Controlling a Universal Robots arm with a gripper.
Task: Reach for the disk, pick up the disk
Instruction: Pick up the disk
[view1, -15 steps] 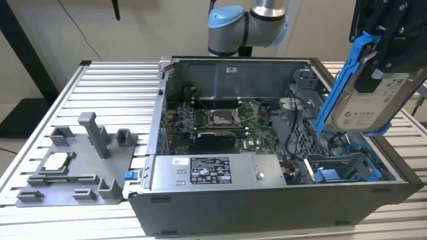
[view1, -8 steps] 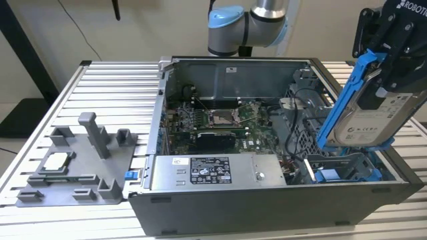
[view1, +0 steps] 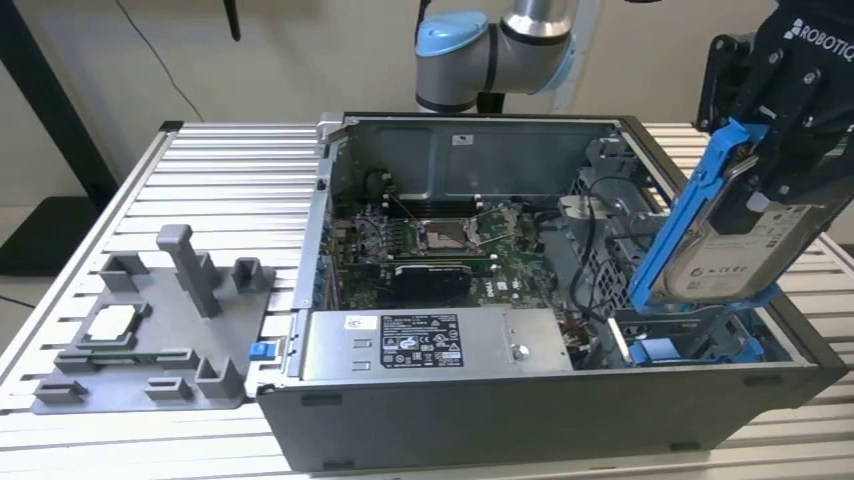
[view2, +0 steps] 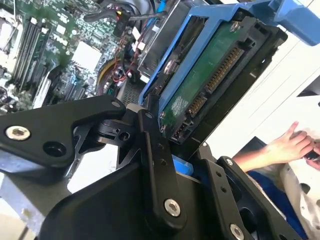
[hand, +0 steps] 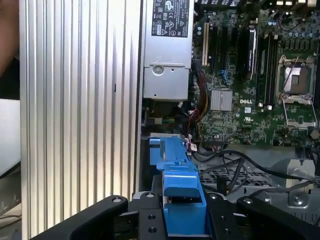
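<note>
Cream wall (view1: 267, 60), ribbed aluminium table (view1: 227, 190), dark stand (view1: 54, 130), even light

I have the gripper (view1: 774, 150) up at the exterior view's right, above the right-hand end of the open computer case (view1: 534, 420), its black body pointing straight down. Its fingers (view2: 155, 165) are clamped on the disk (view1: 741, 240), which hangs tilted below them, clear of the case. The arm's grey and blue joint (view1: 487, 45) sits behind the case's rear wall. A person's hand (view2: 285, 145) shows in the second wrist view.
</note>
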